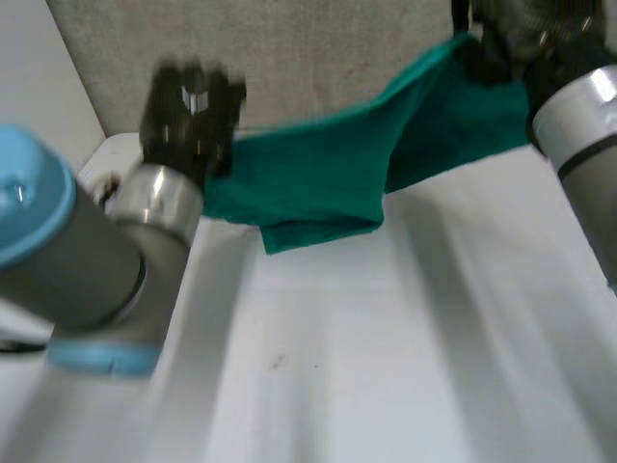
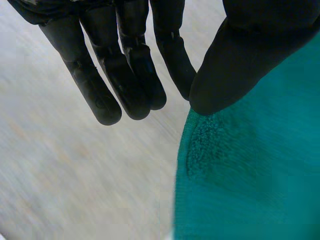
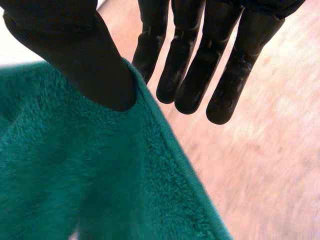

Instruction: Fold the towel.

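A teal towel (image 1: 318, 174) hangs stretched between my two hands above the far part of the white table (image 1: 386, 347), its lower fold sagging onto the table. My left hand (image 1: 190, 108) holds its left end. In the left wrist view the thumb (image 2: 240, 60) pinches the towel's edge (image 2: 250, 175) against the straight fingers (image 2: 135, 80). My right hand (image 1: 501, 43) holds the right end higher up. In the right wrist view its thumb (image 3: 85, 60) presses the towel's hem (image 3: 90, 175) towards the fingers (image 3: 200, 65).
Beyond the table's far edge rises a grey-beige textured wall (image 1: 308, 58). My left arm (image 1: 87, 260) reaches over the table's left side, and my right arm (image 1: 578, 135) comes in at the right.
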Robot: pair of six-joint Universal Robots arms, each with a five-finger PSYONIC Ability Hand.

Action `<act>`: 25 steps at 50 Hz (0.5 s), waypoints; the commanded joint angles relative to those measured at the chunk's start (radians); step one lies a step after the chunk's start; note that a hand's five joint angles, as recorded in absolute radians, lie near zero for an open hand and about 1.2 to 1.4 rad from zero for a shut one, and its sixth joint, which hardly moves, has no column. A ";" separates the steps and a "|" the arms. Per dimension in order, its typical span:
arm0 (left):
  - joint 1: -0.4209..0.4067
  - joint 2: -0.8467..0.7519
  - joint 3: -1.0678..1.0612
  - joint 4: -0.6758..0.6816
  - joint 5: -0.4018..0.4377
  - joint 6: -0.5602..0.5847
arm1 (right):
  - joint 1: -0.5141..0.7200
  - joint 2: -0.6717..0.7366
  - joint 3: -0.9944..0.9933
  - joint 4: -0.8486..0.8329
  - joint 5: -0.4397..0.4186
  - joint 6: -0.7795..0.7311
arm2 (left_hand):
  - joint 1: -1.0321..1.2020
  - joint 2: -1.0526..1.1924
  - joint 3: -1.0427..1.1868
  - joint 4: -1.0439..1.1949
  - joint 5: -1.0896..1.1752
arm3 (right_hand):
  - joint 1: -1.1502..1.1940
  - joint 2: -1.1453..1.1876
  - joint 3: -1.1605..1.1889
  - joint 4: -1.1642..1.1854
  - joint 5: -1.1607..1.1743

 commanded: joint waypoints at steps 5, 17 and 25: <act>-0.037 0.033 -0.318 -0.143 -0.006 -0.112 | 0.003 0.075 0.146 0.257 0.000 -0.107 | 0.260 0.199 0.202 0.202 0.255 | 0.411 0.220 0.218 0.209 0.239; 0.047 -0.091 -0.278 -0.147 0.029 -0.276 | -0.004 0.190 0.221 0.172 0.001 -0.093 | -0.182 -0.243 -0.239 -0.240 -0.186 | 0.411 0.220 0.218 0.209 0.239; 0.058 -0.087 -0.286 -0.163 0.056 -0.375 | -0.004 0.212 0.221 0.168 0.003 -0.068 | -0.594 -0.655 -0.651 -0.652 -0.598 | 0.411 0.220 0.218 0.209 0.239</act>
